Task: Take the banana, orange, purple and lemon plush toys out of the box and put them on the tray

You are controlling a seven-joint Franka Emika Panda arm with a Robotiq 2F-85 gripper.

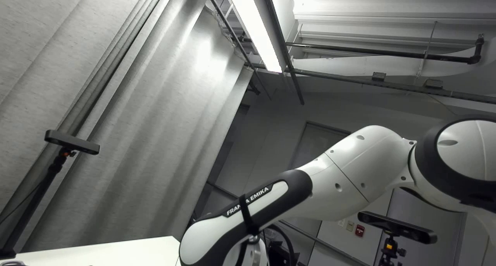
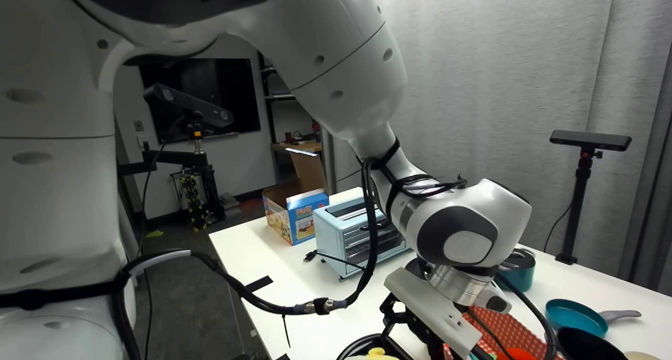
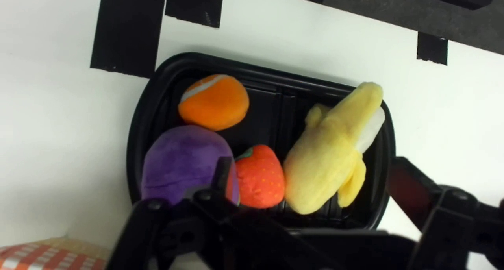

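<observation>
In the wrist view a black tray (image 3: 275, 79) holds an orange plush (image 3: 214, 104) with a white stripe, a purple plush (image 3: 185, 159), a red strawberry plush (image 3: 260, 179) and a peeled banana plush (image 3: 319, 163). The tray's edge and some yellow show in an exterior view (image 2: 362, 344). My gripper (image 3: 316, 179) is open and empty above the tray, one finger over the purple plush, the other past the tray's rim beyond the banana. A red checkered container (image 3: 51, 258) shows partly; it also shows in an exterior view (image 2: 504, 326). The lemon plush is not visible.
In an exterior view, a light-blue toaster oven (image 2: 341, 239), a printed cardboard box (image 2: 296, 221), a teal pot (image 2: 520, 271), a teal pan (image 2: 575, 317) and a black pan (image 2: 588, 344) stand on the white table (image 2: 273, 265). Black tape (image 3: 126, 34) lies near the tray.
</observation>
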